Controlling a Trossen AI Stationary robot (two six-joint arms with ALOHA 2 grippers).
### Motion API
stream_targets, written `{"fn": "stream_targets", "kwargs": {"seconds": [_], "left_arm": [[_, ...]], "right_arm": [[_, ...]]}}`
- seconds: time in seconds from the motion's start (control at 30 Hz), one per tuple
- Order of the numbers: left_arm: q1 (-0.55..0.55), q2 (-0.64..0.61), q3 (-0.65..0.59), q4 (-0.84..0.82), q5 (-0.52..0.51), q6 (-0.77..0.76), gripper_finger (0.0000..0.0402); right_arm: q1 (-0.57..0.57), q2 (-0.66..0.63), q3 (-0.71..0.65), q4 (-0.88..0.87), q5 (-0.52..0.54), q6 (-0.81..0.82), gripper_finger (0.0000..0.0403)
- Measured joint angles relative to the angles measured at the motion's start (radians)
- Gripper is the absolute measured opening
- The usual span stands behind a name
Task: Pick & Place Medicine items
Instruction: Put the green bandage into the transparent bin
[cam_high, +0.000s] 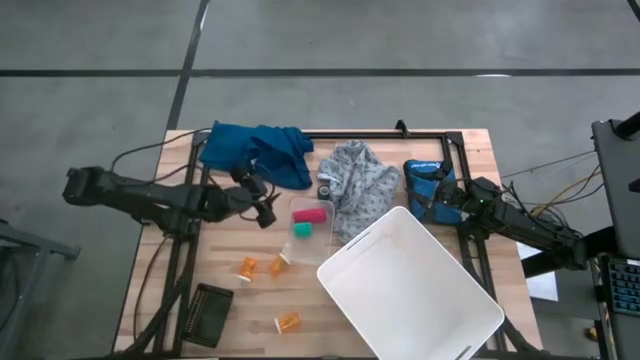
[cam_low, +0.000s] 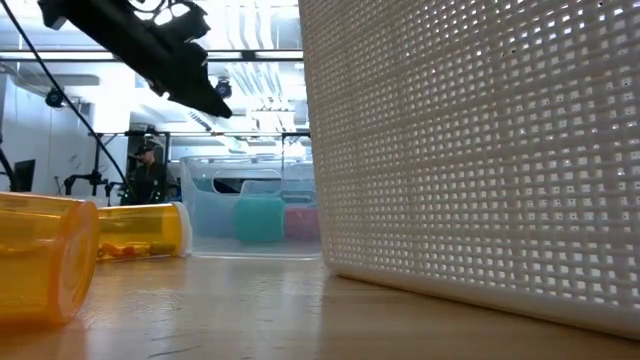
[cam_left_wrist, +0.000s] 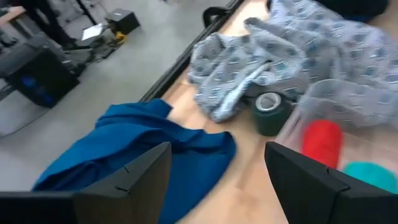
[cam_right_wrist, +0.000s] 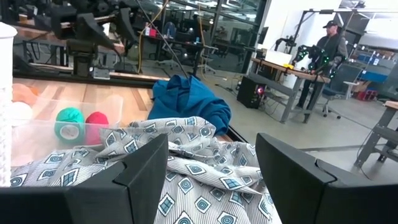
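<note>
Three orange pill bottles with white caps lie on their sides on the wooden table: two close together (cam_high: 247, 267) (cam_high: 279, 264) and one nearer the front edge (cam_high: 288, 322). The low view shows two of them (cam_low: 40, 255) (cam_low: 140, 232). My left gripper (cam_high: 265, 208) hovers open above the table, between the blue cloth (cam_high: 255, 150) and the clear container (cam_high: 312, 225). Nothing is between its fingers (cam_left_wrist: 214, 186). My right gripper (cam_right_wrist: 211, 180) waits open at the table's right side, by the blue bag.
A white perforated basket (cam_high: 410, 290) fills the near right of the table. The clear container holds a red roll (cam_high: 310, 214) and a teal roll (cam_high: 302, 229). A dark tape roll (cam_left_wrist: 270, 112) sits beside the grey cloth. A black block (cam_high: 210, 313) lies at the near left.
</note>
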Motion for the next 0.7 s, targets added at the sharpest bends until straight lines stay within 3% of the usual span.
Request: {"fn": "stream_targets", "kwargs": {"seconds": [0.17, 0.37, 0.7], "left_arm": [[0.102, 0.0, 0.0, 0.033, 0.061, 0.026, 0.0264], [0.249, 0.0, 0.0, 0.119, 0.273, 0.083, 0.0265], [0.394, 0.077, -0.062, 0.444, 0.606, 0.207, 0.0281]], "right_arm": [[0.0, 0.001, 0.0, 0.0, 0.0, 0.0, 0.024], [0.0, 0.0, 0.0, 0.0, 0.0, 0.002, 0.024], [0.0, 0.0, 0.0, 0.0, 0.0, 0.002, 0.024]]}}
